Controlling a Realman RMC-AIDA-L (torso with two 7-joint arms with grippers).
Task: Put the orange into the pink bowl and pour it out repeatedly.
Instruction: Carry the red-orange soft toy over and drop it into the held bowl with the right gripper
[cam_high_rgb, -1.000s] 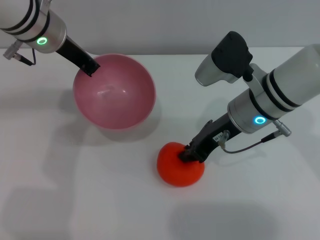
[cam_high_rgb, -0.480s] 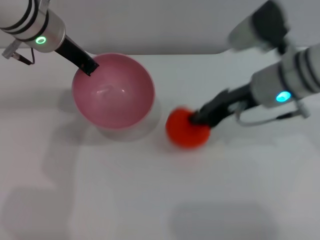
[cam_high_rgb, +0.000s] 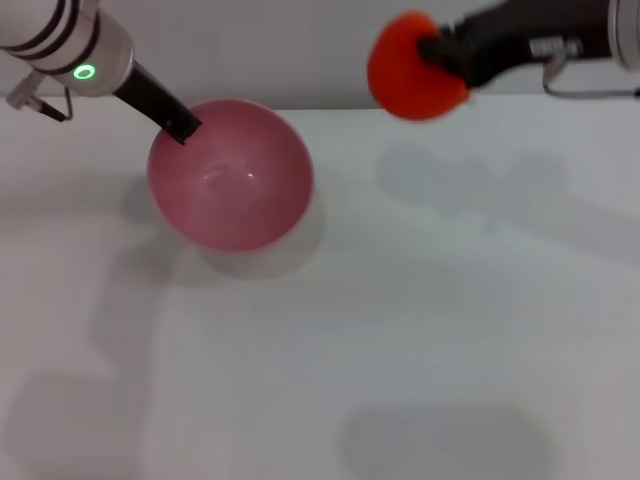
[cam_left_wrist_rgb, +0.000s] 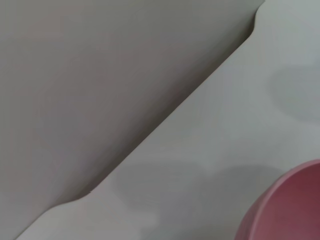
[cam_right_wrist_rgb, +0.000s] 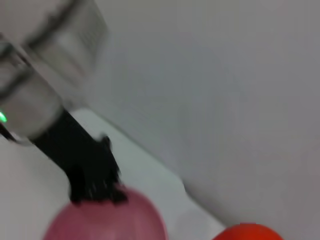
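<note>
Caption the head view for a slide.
Right tool carries the orange high above the table while the left tool grips the pink bowl rim.

Place: a plain robot test bench, lab-like.
Evidence: bare white desk (cam_high_rgb: 420, 330) against a blank grey wall (cam_high_rgb: 260, 50).

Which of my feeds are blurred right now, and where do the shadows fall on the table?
Head view: sharp on the pink bowl, slight motion blur on the orange held by the right gripper; soft shadows lie on the table beside the bowl and under the raised arm. Right wrist view: heavily smeared, the left gripper at the bowl's rim. Left wrist view: faint shadows and the pink bowl's rim.
</note>
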